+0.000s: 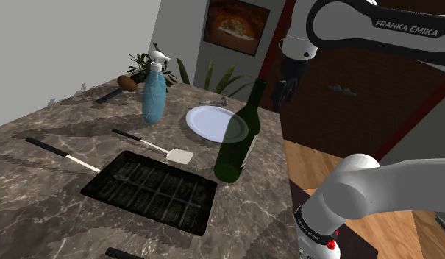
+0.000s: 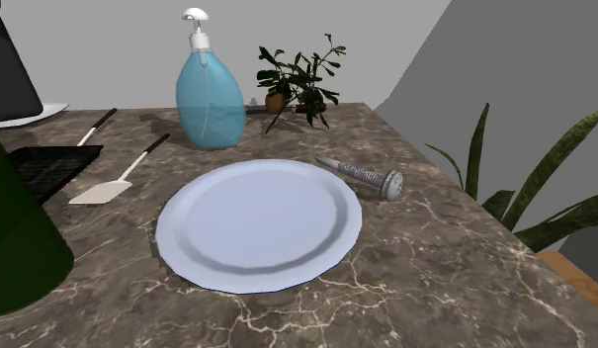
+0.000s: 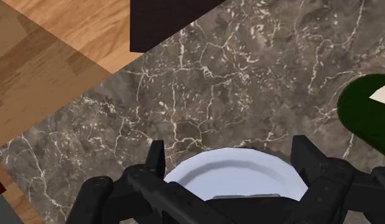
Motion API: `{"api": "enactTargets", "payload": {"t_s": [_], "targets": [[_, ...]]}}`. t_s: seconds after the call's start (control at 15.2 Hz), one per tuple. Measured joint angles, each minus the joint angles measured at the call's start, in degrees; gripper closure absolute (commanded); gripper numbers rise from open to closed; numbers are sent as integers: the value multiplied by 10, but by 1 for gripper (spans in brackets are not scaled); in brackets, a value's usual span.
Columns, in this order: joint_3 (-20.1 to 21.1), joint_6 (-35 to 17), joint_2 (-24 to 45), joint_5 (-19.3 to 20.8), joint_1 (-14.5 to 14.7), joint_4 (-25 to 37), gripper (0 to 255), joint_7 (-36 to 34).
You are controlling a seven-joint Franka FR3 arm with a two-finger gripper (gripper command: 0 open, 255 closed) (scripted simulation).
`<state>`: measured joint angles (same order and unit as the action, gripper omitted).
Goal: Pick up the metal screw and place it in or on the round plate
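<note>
Overhead, the claw hangs spread and holding nothing, its two black fingers well apart, with the pale plate showing below between them. In the shoulder view the claw is high above the far side of the bench, to the right of the plate. The screw lies flat on the marbled bench, just beside the plate's rim on the second exterior view's right, its head toward the bench edge. A blue dispenser stands upright behind the plate, with a plant beyond it, and a spatula lies to the plate's left in that view. A dark green bottle stands just beside the plate in the shoulder view, nearer the stand. Wood floor lies past the bench edge
</note>
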<state>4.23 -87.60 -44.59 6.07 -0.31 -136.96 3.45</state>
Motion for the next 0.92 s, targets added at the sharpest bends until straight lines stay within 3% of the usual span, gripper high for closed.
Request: {"api": "enactTargets", "payload": {"t_s": [0.2, 0.53, 0.92], "targets": [[-18, -15, 17, 9, 3, 4, 0, 33], [-85, -78, 99, 36, 16, 30, 0, 165], [-151, -131, 227, 34, 39, 109, 0, 331]]}}
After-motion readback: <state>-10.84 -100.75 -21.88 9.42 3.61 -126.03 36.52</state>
